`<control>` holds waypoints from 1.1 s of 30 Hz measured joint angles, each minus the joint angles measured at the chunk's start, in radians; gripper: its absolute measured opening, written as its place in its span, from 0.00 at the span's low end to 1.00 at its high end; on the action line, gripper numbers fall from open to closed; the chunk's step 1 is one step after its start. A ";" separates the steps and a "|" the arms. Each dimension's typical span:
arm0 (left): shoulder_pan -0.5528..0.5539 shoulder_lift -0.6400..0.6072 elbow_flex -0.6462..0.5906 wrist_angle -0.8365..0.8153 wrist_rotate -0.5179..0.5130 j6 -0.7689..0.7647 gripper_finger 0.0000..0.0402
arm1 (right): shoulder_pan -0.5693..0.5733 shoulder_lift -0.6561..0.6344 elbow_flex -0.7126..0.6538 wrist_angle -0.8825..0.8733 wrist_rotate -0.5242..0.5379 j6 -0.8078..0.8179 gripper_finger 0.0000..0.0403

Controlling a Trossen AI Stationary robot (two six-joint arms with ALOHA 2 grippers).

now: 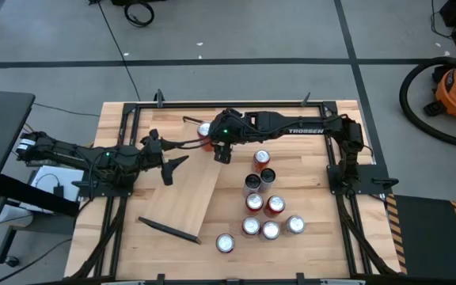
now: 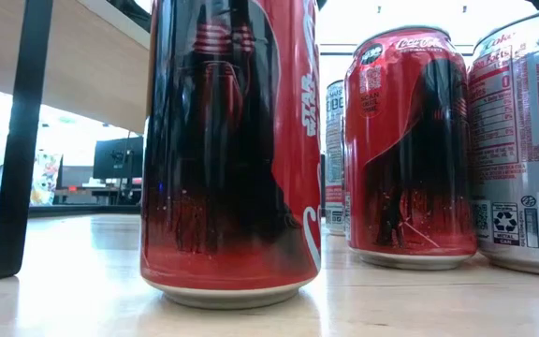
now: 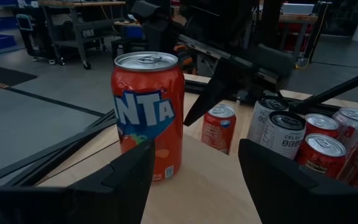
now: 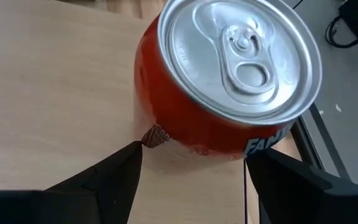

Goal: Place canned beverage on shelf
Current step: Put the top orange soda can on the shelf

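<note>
Orange Fanta can [image 1: 204,131]: upright at the far end of the shelf [image 1: 192,194], upper centre of the high view.
Shelf: pale plank standing slantwise on black legs above the table [image 1: 307,253], left of centre.
Right claw [image 4: 194,163]: above the can, fingers apart, one on each side of it; contact cannot be told.
Left claw [image 3: 194,174]: at the shelf, left of centre, fingers apart, holding nothing.
Nine other cans [image 1: 261,207]: clustered right of the shelf.

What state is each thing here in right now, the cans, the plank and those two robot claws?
Orange Fanta can: upright on the shelf, unopened.
Shelf: standing skewed on its legs above the table.
Right gripper: jaws around the Fanta can.
Left gripper: jaws open, empty.
Other cans: upright, clustered on the table.
</note>
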 joint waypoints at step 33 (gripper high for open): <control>0.001 -0.023 0.000 -0.034 -0.267 -0.013 0.60 | -0.044 0.000 -0.099 0.405 -0.061 -0.049 0.69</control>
